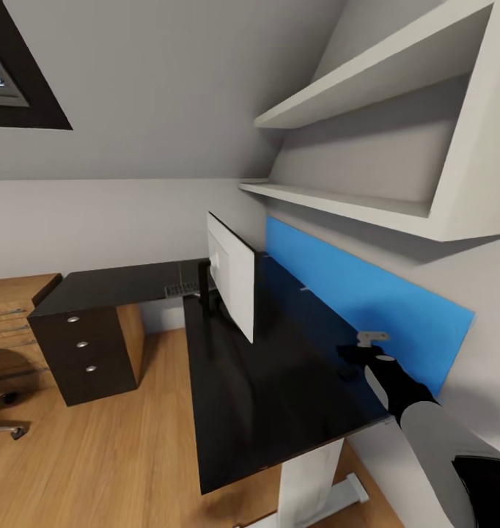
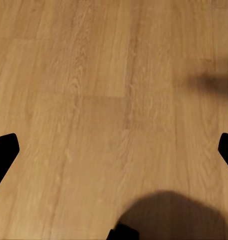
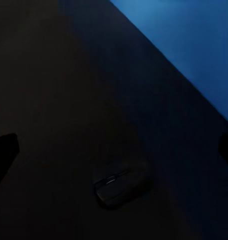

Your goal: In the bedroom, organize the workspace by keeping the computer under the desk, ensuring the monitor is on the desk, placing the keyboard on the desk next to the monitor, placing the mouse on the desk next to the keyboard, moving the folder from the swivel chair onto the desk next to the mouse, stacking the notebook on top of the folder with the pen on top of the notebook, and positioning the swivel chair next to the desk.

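Glossy black tabletop [image 1: 279,396]: right gripper [image 3: 114,145] hangs open over the mouse [image 3: 119,186]. Light, hard and slick, I'd guess, so pinch its sides.

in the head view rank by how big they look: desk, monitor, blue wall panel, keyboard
1. the desk, far the largest
2. the blue wall panel
3. the monitor, seen nearly edge-on, so it looks narrower than it would face-on
4. the keyboard, a small sliver partly hidden behind the monitor
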{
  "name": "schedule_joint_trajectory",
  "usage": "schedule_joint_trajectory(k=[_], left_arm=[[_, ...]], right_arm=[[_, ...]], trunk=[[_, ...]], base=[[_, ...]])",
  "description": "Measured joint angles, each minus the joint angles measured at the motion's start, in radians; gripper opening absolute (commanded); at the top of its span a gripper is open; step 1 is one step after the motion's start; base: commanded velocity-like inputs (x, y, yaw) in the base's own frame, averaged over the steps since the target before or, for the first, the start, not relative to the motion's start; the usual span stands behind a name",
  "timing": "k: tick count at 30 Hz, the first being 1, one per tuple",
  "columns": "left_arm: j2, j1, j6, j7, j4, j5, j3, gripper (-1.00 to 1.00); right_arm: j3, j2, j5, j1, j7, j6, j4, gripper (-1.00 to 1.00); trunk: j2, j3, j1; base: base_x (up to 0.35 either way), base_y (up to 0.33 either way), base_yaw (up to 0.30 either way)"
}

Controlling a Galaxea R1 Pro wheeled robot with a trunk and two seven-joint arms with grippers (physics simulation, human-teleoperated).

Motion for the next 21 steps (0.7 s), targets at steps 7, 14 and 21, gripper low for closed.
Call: schedule_joint_trajectory(k=[7, 14, 21], left_arm=[[0.002, 0.0, 0.001, 0.0, 0.0, 0.0, 0.001, 1.0], [0.002, 0.0, 0.001, 0.0, 0.0, 0.0, 0.001, 1.0], [0.002, 0.0, 0.0, 0.0, 0.0, 0.0, 0.001, 1.0]], right_arm=[[0.001, 0.0, -0.001, 0.0, -0.012, 0.054, 0.002, 1.0], [-0.001, 0.0, -0.001, 0.0, -0.05, 0.086, 0.007, 1.0], [-0.001, 0.004, -0.003, 0.0, -0.078, 0.087, 0.03, 1.0]], trunk=[[0.0, 0.0, 0.0], [0.0, 0.0, 0.0], [0.0, 0.0, 0.0]], base=[[0.149, 0.0, 0.0], [0.005, 0.0, 0.0], [0.127, 0.0, 0.0]])
